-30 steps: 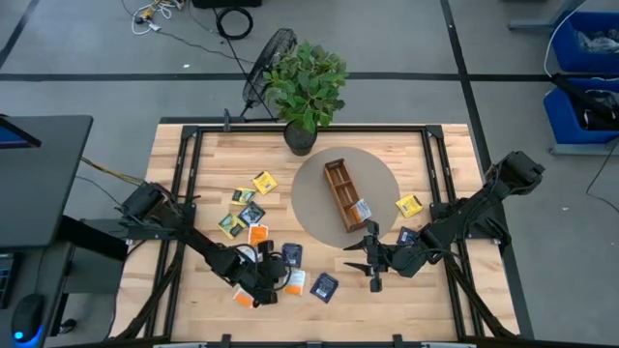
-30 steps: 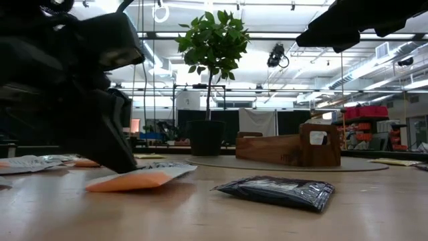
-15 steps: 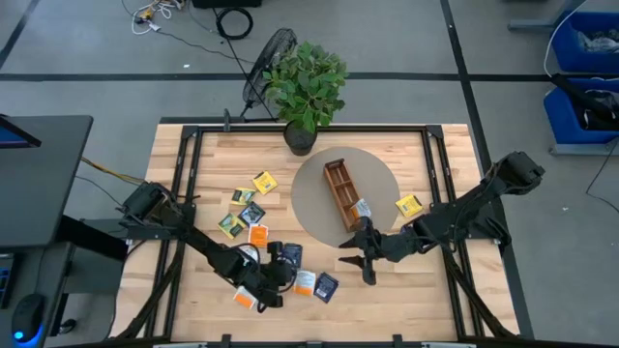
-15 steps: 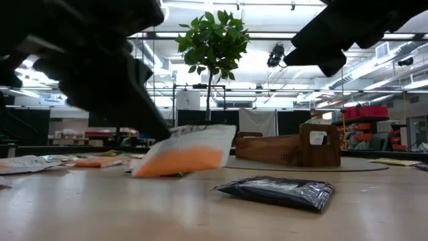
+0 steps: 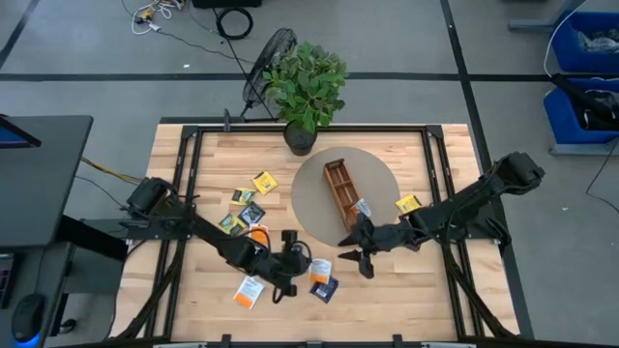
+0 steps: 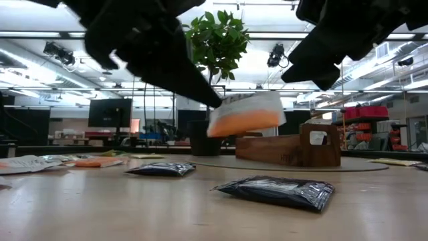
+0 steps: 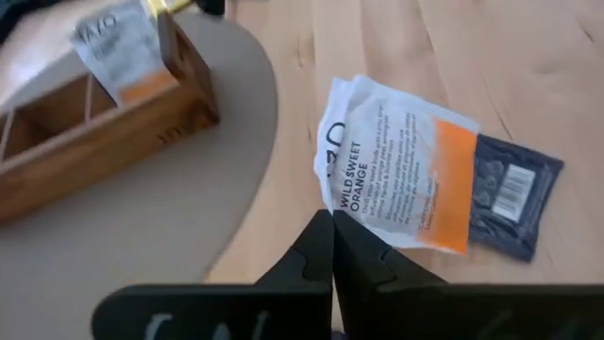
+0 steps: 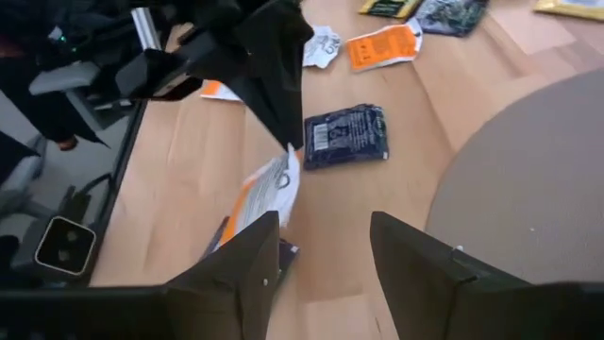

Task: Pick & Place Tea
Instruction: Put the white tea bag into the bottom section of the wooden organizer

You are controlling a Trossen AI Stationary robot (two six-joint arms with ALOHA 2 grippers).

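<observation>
My left gripper (image 5: 298,263) is shut on an orange-and-white tea sachet (image 7: 396,175), held above the table just in front of the round grey mat; the sachet also shows in the low view (image 6: 244,114). My right gripper (image 5: 353,254) is open and empty, a short way to the sachet's right, its fingers (image 8: 247,260) pointing at it. The brown wooden tray (image 5: 340,193) stands on the mat with one sachet (image 5: 360,208) upright in its near compartment. A navy sachet (image 5: 325,287) lies flat on the table under the held one. My left gripper pinches the sachet's white end at its edge (image 7: 342,203) between its two shut fingertips. The fingers come slanting down from the table's left. The sachet is lifted clear of the table and sticks out beyond the fingertips, its orange end (image 6: 242,124) lowest.
Several more sachets lie on the table's left half (image 5: 250,215), one orange-and-white (image 5: 249,290) near the front edge, another navy one (image 6: 160,169) on the boards. A yellow sachet (image 5: 408,204) lies right of the mat. A potted plant (image 5: 308,85) stands at the far edge.
My left gripper has lifted the orange-and-white sachet off the table and carried it up and toward the table's right, toward the tray. My right gripper has moved toward the table's left, closer to the sachet, staying open.
</observation>
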